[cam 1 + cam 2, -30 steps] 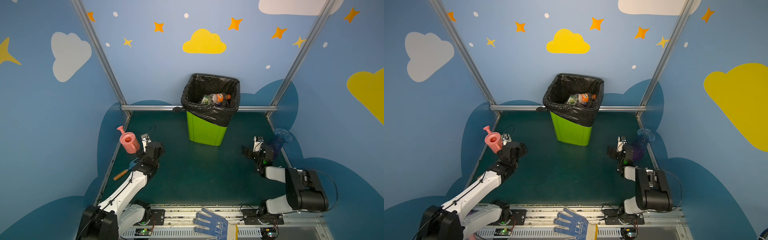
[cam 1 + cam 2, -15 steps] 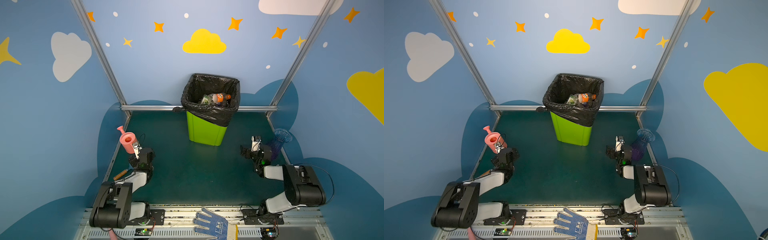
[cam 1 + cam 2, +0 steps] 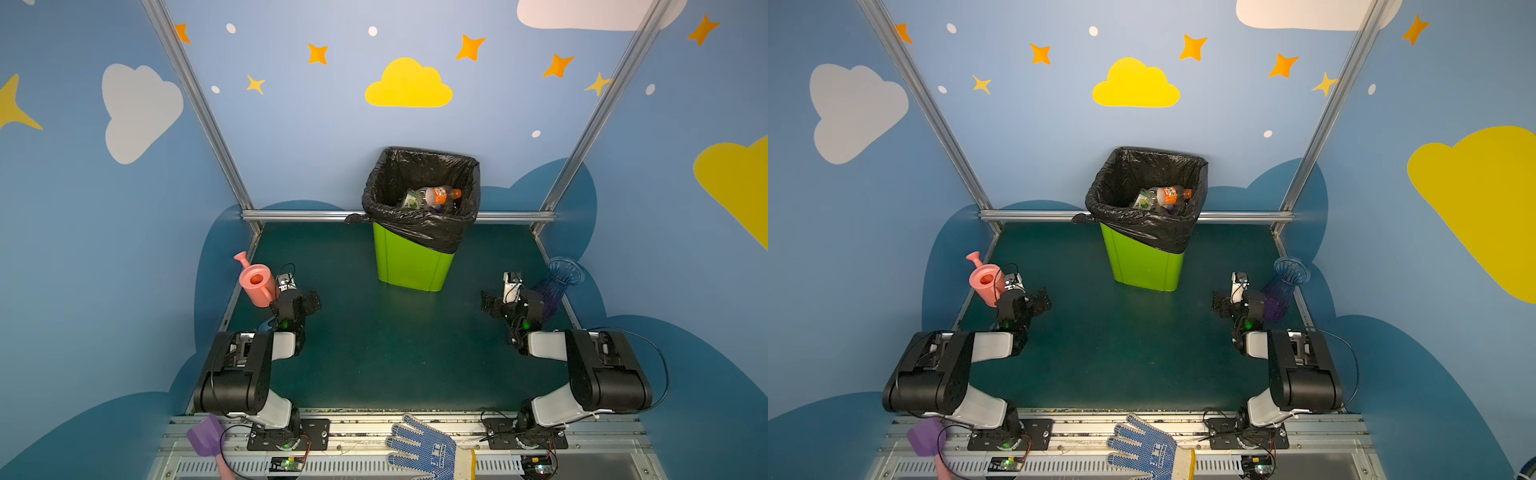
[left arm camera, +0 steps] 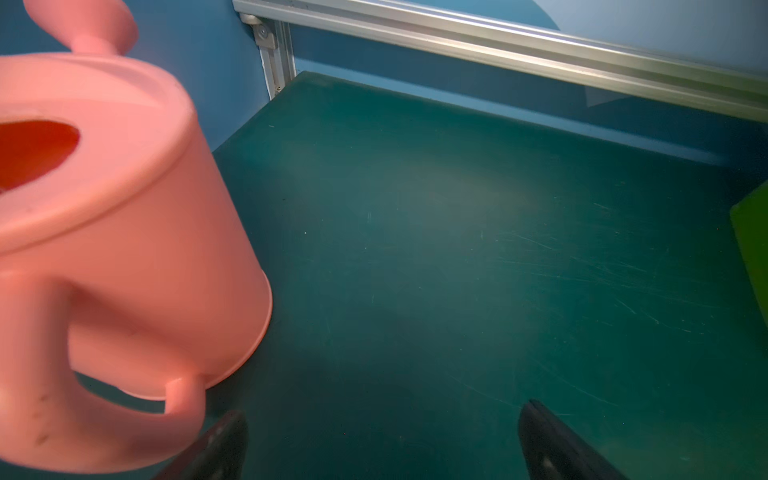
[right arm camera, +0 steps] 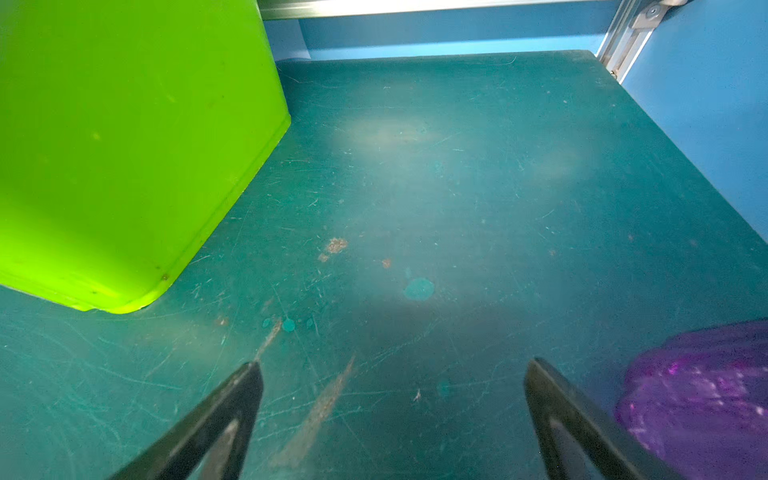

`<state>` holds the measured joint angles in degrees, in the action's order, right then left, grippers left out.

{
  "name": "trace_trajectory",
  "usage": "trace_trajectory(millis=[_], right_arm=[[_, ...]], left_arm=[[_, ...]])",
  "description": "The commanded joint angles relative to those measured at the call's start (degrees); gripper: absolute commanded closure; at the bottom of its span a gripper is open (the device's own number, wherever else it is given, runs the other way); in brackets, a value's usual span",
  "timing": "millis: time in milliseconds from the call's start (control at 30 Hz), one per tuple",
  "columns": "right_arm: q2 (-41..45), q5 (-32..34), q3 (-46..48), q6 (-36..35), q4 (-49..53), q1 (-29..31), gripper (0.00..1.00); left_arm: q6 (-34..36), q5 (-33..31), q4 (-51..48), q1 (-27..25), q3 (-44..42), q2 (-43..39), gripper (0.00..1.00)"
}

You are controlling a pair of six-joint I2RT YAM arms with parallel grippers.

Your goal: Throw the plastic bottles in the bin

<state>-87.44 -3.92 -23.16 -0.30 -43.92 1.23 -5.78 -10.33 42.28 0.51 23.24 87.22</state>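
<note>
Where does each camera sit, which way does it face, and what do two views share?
Top views: high over the near edge, looking down across the table at the bin; both whole arms show.
Left wrist: low behind the left gripper, facing the far rail; open jaw tips show, pink watering can beside.
Right wrist: low behind the right gripper, facing likewise; open jaw tips show, vase beside.
Shared: both wrist views catch the bin's green wall.

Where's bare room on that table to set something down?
Bare: the dark green tabletop in front of the lime-green plastic bin, between the left gripper and right gripper. Crowded: pink plastic watering can beside the left one, blue ribbed vase beside the right.
</note>
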Motion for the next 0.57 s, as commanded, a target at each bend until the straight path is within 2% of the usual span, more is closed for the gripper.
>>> trace_trajectory(millis=[0,533], right_arm=[[1.01,0.23,-0.66,-0.34,-0.11,0.0,0.02],[1.03,0.37,-0.67,-0.38,0.02,0.13,0.02]], left_arm=[[1.12,-0.22,1.05,-0.51,0.23,-0.38,0.0],[1.06,-0.31,0.95,-0.51,0.28,-0.34,0.0]])
